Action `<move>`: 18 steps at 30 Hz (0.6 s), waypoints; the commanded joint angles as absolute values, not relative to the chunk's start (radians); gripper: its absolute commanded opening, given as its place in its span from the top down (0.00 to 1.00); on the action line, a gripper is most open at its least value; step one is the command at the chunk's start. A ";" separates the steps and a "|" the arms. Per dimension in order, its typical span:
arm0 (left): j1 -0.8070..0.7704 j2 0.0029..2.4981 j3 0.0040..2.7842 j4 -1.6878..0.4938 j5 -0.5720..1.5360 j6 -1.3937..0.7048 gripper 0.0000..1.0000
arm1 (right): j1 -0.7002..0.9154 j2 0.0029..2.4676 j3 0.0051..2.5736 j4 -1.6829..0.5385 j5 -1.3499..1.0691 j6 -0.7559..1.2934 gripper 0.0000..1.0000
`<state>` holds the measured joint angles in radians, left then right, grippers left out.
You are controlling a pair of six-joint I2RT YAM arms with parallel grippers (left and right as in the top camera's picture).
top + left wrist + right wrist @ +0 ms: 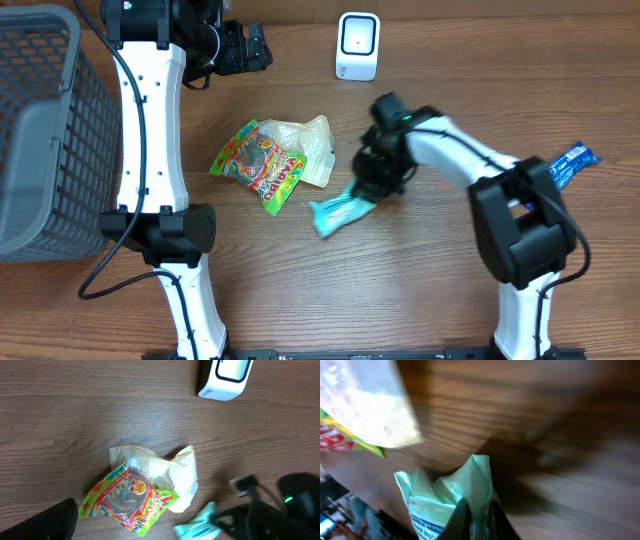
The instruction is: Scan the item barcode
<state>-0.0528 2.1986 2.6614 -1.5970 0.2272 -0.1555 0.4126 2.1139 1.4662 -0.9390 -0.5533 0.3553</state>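
The mint-green packet (pixel 338 212) sits near the middle of the tabletop (pixel 420 290), and its upper right end is pinched between the closed fingers of the right gripper (pixel 366 194). In the right wrist view the two fingertips (pixel 462 517) meet on the packet's crumpled edge (pixel 445 500). Whether the packet rests on the wood or hangs just above it cannot be told.

Four packets are in view. Besides the mint-green one, a colourful candy bag (pixel 260 165) and a pale translucent bag (pixel 305 145) lie touching each other just left of it. A blue packet (pixel 570 165) lies at the right edge, partly behind the right arm.

One white scanner (pixel 357 46) stands at the far edge, well apart from the mint-green packet. One grey basket (pixel 40 140) stands at the left edge.

The left gripper (pixel 255 47) hangs near the far edge, left of the scanner, with its jaws spread wide and nothing between them.
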 commanded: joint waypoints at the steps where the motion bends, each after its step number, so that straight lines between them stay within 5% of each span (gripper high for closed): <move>1: -0.059 2.171 2.659 -1.596 0.226 -0.161 0.00 | 0.322 2.034 1.488 -0.968 -0.471 0.039 0.96; 7: -0.059 2.171 2.659 -1.596 0.225 -0.161 0.00 | 0.166 2.028 1.488 -0.975 -0.438 0.003 0.94; 10: -0.059 2.171 2.659 -1.596 0.226 -0.161 0.00 | 0.102 2.022 1.497 -0.990 -0.471 0.064 0.61; 18: -0.059 2.171 2.659 -1.596 0.225 -0.161 0.00 | 0.056 1.926 1.684 -1.133 -0.472 0.048 0.36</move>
